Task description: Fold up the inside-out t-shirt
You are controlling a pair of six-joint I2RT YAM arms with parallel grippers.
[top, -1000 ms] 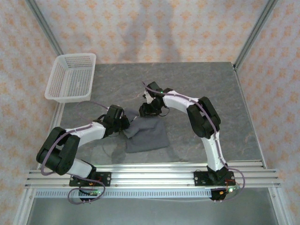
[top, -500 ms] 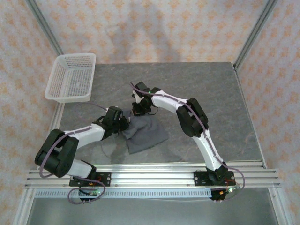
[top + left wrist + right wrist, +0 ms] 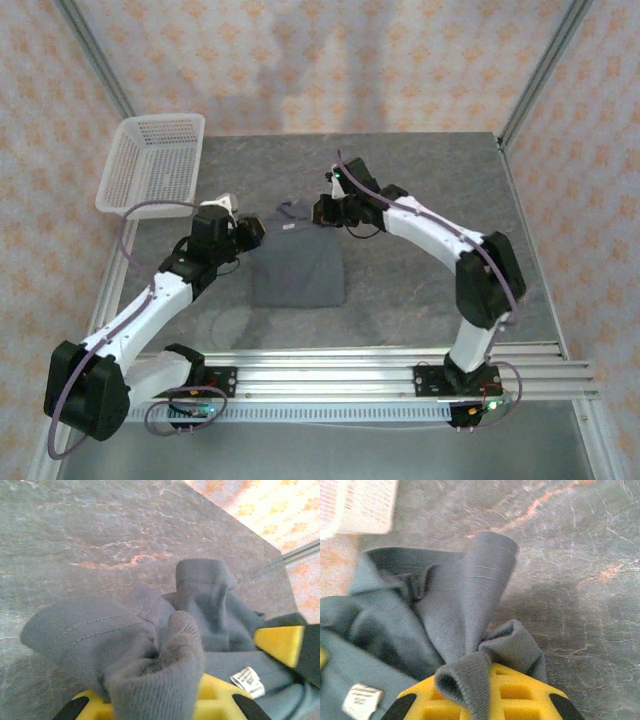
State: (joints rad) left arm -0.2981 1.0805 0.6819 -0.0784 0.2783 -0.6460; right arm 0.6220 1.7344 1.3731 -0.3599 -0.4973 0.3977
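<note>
Mid-frame, the left tool (image 3: 254,228) and right tool (image 3: 322,212) each pinch a top corner of the grey t-shirt (image 3: 297,268) on the table (image 3: 430,190). A white basket (image 3: 160,120) sits upper left, well apart.

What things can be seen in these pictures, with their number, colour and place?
dark slate-grey fabric t-shirt: one, grey, middle of the table
small light tag: one, white, on the t-shirt near its far edge
white plastic mesh basket: one, white, table's far left corner
grey marbled table: one, grey, under everything
left claw: one, yellow fingers, shut on the t-shirt's far left part
right claw: one, yellow fingers, shut on its far right part
</note>
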